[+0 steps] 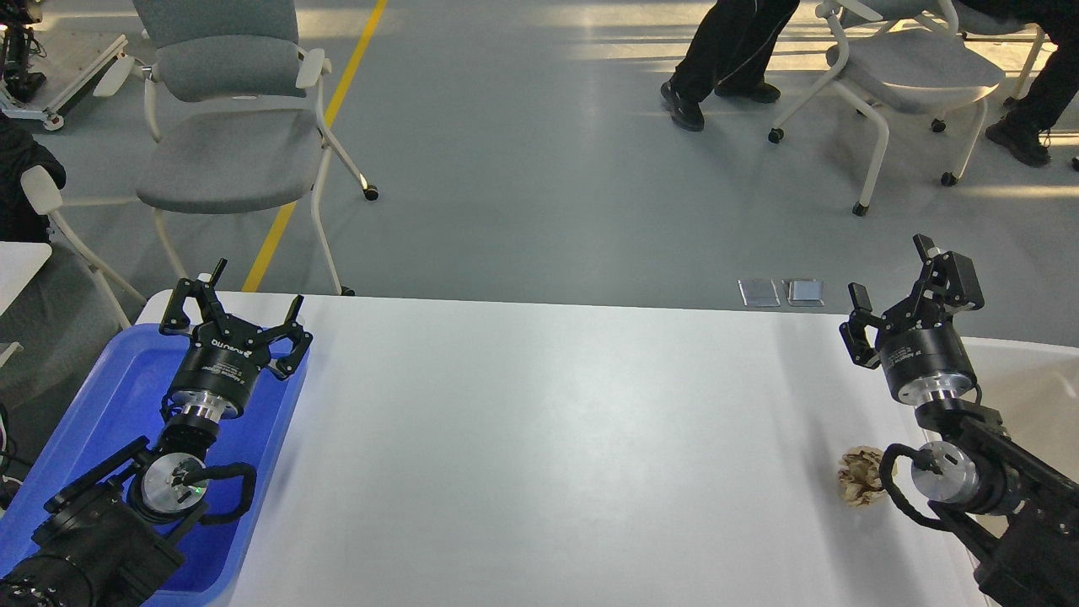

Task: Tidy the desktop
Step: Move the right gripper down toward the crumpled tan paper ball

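The desktop (539,438) is a wide white tabletop filling the lower half of the head view. A crumpled brown paper ball (860,477) lies on it near the right side, partly behind my right arm. My left gripper (246,312) hangs open over the far end of the blue tray (110,396), with nothing between its fingers. My right gripper (892,282) stands open above the table's far right part, up and beyond the paper ball, holding nothing.
An off-white rimmed bin (1024,371) sits at the right edge behind my right arm. Grey chairs (228,126) and people's legs (725,59) stand on the floor beyond the table. Two small metal floor plates (781,292) lie past the far edge.
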`<state>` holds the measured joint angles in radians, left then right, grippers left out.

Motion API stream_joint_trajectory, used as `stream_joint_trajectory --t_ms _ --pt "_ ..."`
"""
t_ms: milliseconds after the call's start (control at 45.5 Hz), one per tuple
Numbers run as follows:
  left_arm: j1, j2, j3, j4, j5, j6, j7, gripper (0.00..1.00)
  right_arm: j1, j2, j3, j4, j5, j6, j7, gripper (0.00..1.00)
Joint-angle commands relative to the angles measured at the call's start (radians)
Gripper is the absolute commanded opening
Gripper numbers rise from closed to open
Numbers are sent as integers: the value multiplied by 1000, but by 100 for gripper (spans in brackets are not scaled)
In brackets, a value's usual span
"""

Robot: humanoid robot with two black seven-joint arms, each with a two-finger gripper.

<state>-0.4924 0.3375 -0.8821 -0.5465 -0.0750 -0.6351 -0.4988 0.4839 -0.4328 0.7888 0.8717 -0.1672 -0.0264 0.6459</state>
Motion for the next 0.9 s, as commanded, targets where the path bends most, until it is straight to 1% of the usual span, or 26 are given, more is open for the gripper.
stream_joint_trajectory --t_ms 0,285,637,681,768,878 --pt "-2 0 0 0 3 0 2 100 -1 3 -2 -2 0 -1 0 100" --pt "-2 0 0 0 3 2 -1 100 4 5 -3 -5 0 2 -2 100" --pt "-2 0 0 0 3 2 -1 100 -18 -21 15 -11 14 9 -3 100" --pt "-2 0 0 0 3 2 -1 100 -21 -40 12 -10 14 16 -8 100" --pt "-2 0 0 0 3 2 -1 100 -21 -60 -2 -8 14 63 -28 100" --pt "-2 0 0 0 3 2 -1 100 -21 -60 12 3 21 62 -48 100"
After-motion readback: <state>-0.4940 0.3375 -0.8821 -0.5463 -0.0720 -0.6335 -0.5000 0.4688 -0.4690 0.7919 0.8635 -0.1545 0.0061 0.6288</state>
